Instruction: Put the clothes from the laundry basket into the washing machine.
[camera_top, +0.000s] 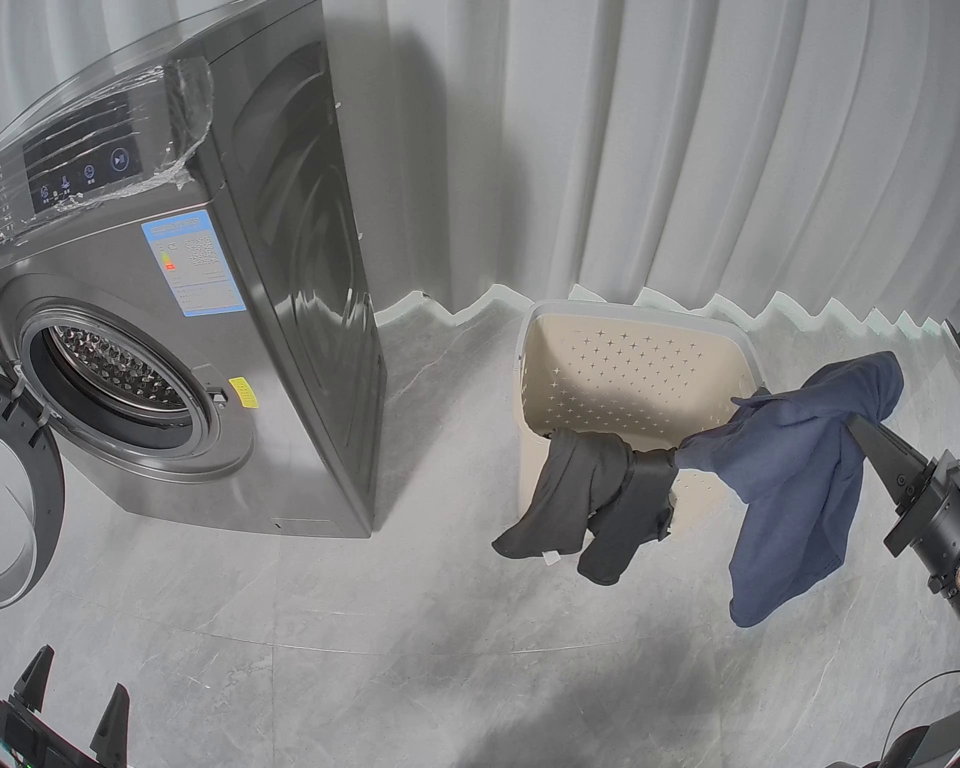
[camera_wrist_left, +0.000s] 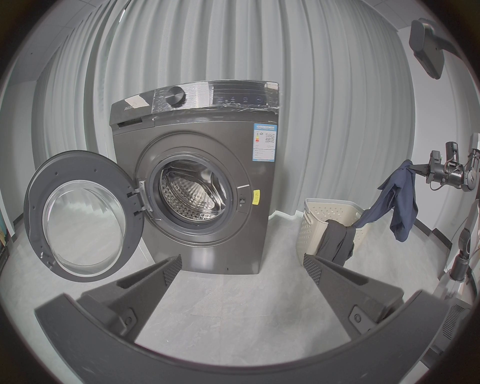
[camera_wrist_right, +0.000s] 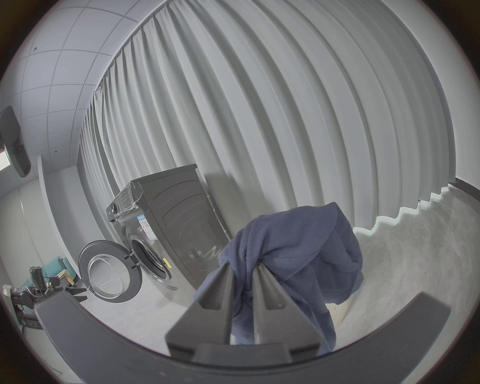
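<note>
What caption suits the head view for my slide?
Right claw holds a blue garment trailing from the laundry basket, a dark garment draped over its rim; washing machine open at left.

The right gripper (camera_top: 858, 430) pinches a blue garment (camera_top: 800, 470) that hangs beside the laundry basket (camera_top: 620, 380). A dark grey garment (camera_top: 590, 490) drapes over the basket's near rim. The washing machine (camera_top: 200, 330) stands left, its door (camera_top: 25, 520) open. The left gripper (camera_top: 80, 675) sits low, fingers apart.

A staged laundry corner: a film-wrapped washing machine (camera_top: 200, 330) and laundry basket (camera_top: 640, 375) before white curtains (camera_top: 650, 150) on grey floor (camera_top: 400, 650).
</note>
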